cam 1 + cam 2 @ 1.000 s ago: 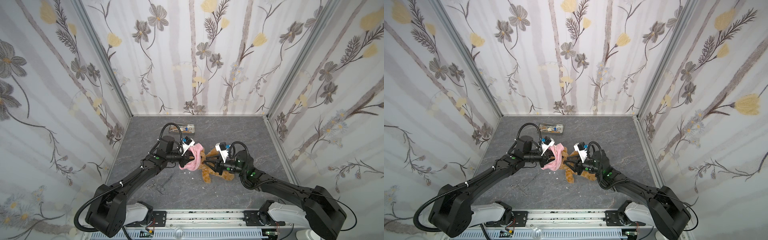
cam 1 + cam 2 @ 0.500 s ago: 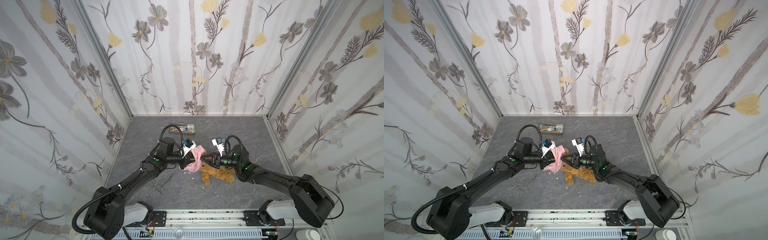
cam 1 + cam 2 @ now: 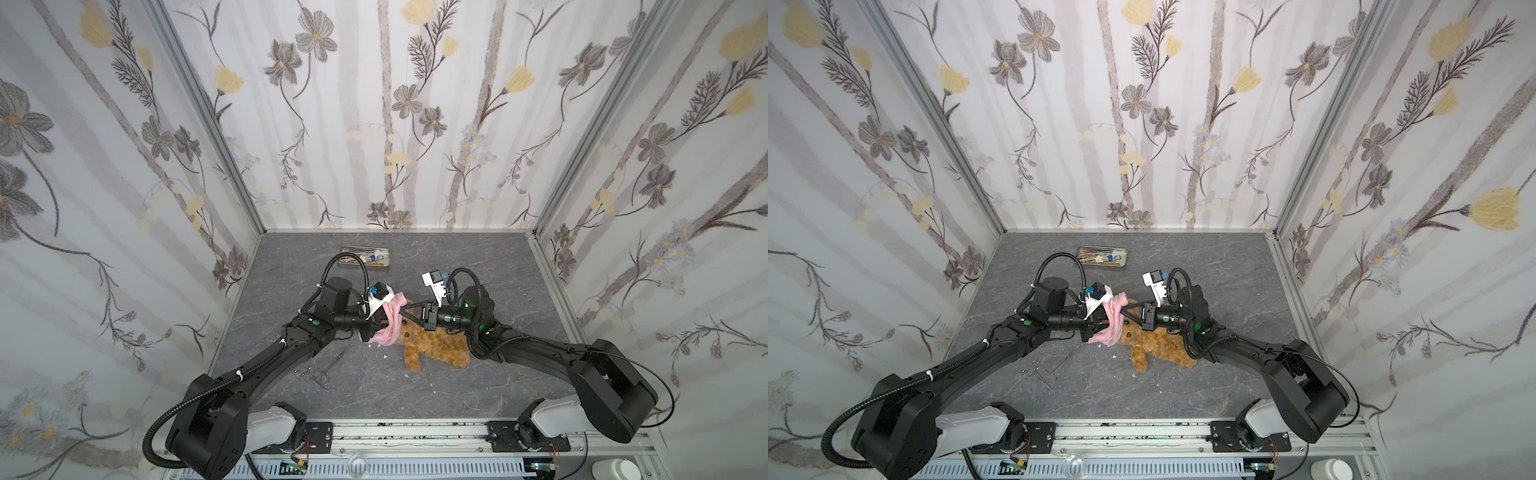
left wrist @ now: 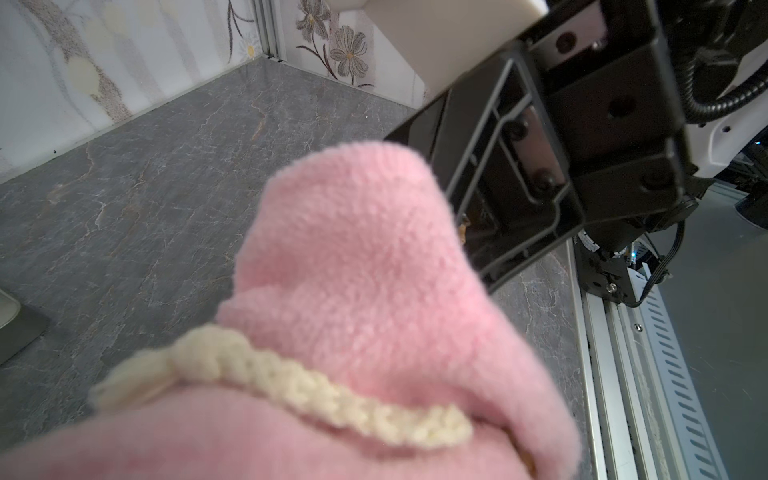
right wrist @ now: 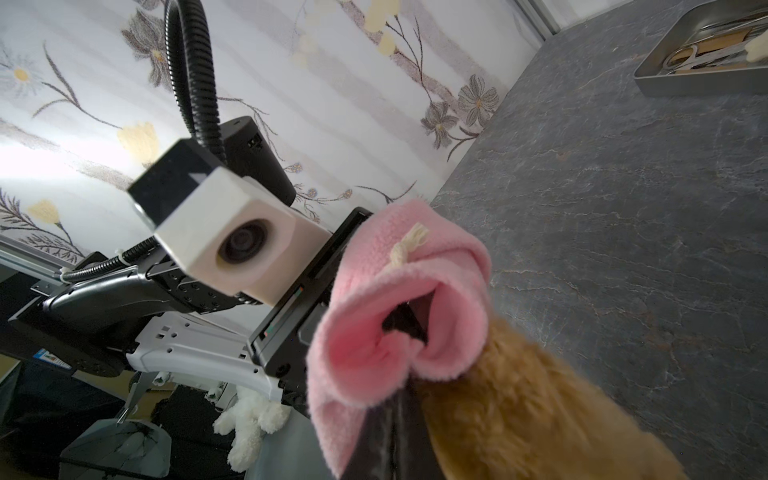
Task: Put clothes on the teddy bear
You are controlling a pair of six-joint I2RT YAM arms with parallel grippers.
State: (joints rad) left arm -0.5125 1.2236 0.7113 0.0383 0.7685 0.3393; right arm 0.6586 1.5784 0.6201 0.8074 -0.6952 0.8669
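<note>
One shirt (image 3: pixel 392 322) pinched by left end effector (image 3: pixel 374 329), right end effector (image 3: pixel 405 311); one teddy bear (image 3: pixel 436 345)

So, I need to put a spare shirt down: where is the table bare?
Bare: the back right, between the tray and the right wall; the front strip, between the teddy bear and the rail. Crowded: the middle around bear and pink shirt, and the scissor-like tools front left.

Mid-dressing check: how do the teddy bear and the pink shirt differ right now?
The teddy bear is golden-brown curly plush; the pink shirt is fleecy knit with cream trim. The bear lies on the table; the shirt is bunched up off it, at the bear's head. Both are soft.
</note>
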